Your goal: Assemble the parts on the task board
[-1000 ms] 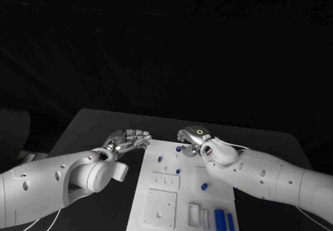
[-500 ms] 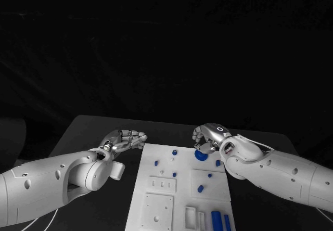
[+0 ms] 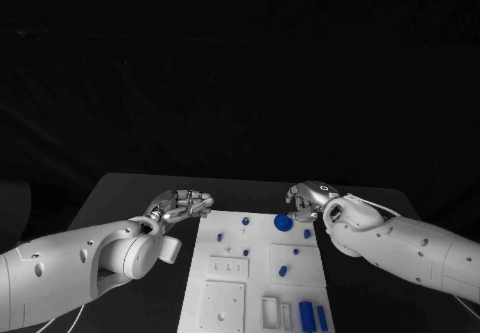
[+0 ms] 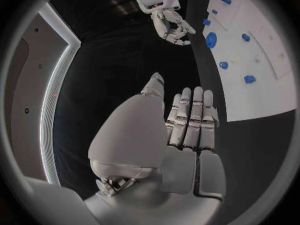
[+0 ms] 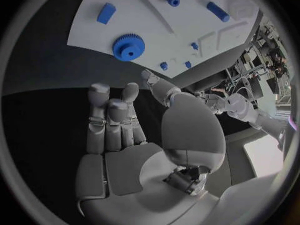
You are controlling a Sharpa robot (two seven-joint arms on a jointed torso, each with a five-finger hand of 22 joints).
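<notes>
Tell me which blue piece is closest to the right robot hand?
The blue gear, the round toothed one at the board's far end. It lies beside the right robot hand; other blue pieces are smaller and farther away.

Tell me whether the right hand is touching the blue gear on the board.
Apart. The right wrist view shows dark table between the right hand fingertips and the blue gear, which lies on the task board.

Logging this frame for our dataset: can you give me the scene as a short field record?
surface: black table
task board: white, centre of table
blue gear: lying on the board's far end, not held
left hand: off the board's far left corner, holding nothing
right hand: beside the gear, fingers apart, holding nothing
</notes>
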